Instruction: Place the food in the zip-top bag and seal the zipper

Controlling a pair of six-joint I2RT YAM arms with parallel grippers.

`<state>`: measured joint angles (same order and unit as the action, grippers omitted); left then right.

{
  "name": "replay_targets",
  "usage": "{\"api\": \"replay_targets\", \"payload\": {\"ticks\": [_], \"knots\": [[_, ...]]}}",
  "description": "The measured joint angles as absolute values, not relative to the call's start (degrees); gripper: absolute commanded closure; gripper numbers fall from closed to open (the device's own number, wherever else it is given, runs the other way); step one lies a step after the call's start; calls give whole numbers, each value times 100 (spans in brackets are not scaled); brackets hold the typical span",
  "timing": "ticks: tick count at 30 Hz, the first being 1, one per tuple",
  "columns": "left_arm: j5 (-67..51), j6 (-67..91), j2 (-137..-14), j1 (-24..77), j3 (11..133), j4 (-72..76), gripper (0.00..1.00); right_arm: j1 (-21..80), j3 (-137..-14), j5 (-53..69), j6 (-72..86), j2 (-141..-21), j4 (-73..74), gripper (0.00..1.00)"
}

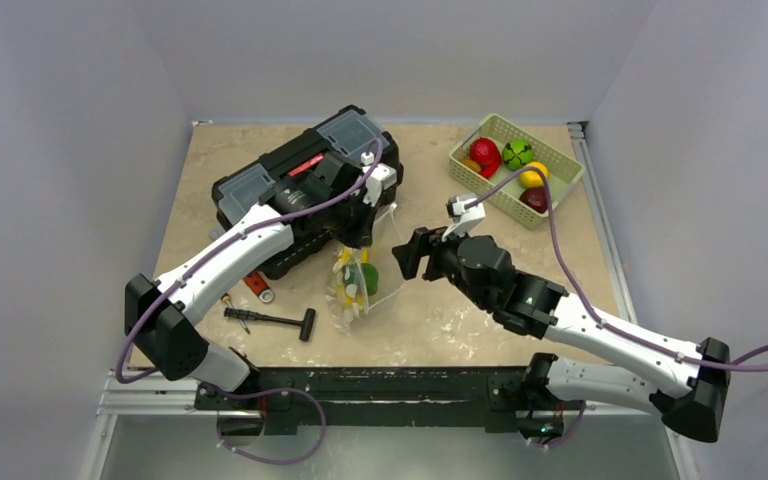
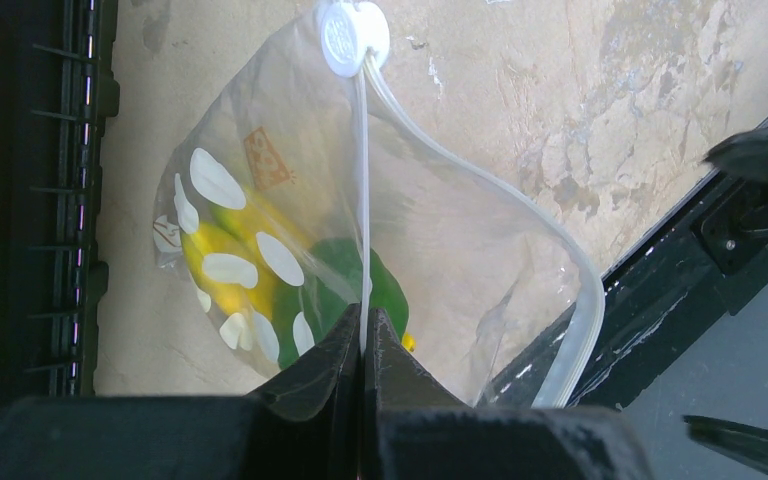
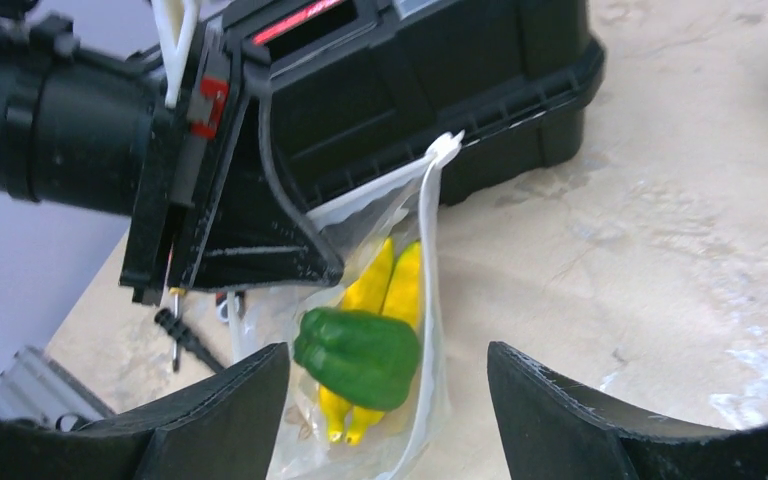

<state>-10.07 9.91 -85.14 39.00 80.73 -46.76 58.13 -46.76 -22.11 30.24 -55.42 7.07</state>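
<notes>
The clear zip-top bag printed with white polka dots (image 1: pixel 355 285) hangs from my left gripper (image 1: pixel 365 240) in the top view, just in front of the black plastic toolbox (image 1: pixel 290 180). My right gripper (image 1: pixel 407 255) sits just beside the bag's right edge. From there I have open beige table (image 1: pixel 480 320) out to the pale green slotted basket (image 1: pixel 560 195) in the far right corner, which holds glossy toy fruits (image 1: pixel 483 152). Black-handled tools (image 1: pixel 270 320) lie near the bag's left side.

On the left wrist camera, my fingers are pinched tight together on the whitish zipper strip (image 2: pixel 363 200). The other lip bows out to the right, so the mouth gapes. A glossy green toy pepper (image 2: pixel 345 280) and yellow toy food (image 2: pixel 210 270) lie inside. A black edge rail (image 2: pixel 680 250) runs close on the right.

On the right wrist camera, my fingers stand wide apart and hold nothing. The bag hangs ahead between them, with the toolbox wall close behind it.
</notes>
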Motion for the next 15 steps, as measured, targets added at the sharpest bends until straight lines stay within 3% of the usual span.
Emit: {"api": "replay_targets", "payload": {"ticks": [8,15], "knots": [[-1007,993,-8514,3898,8073,-4678,100,5601,-5026,-3225,2851,-5435,1011,29],[-1009,991,-8514,3896,8073,-4678,100,3470,-5360,-2980,3194,-5911,1280,13]]}}
